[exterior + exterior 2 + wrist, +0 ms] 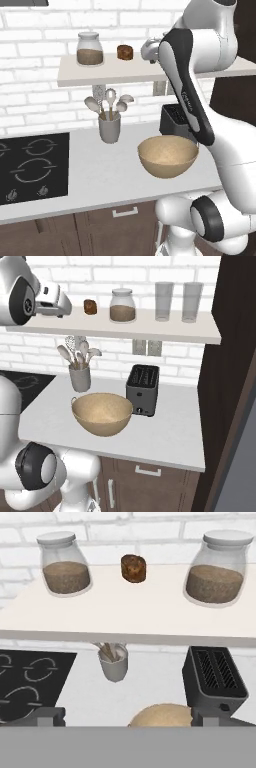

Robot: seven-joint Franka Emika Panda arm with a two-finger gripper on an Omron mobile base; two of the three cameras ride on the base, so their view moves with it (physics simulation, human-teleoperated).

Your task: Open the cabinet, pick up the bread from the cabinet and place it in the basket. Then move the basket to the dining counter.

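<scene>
Bread (133,567) is sitting upright on the white shelf (125,612), between two glass jars (64,563) holding brown contents — near neither. Basket (168,156) is sitting empty on the worktop (100,170), toaster (142,389) just behind it, utensil holder (109,127) with spoons to its left. Gripper (130,717) is hovering released, facing the shelf — grasping nothing.
</scene>
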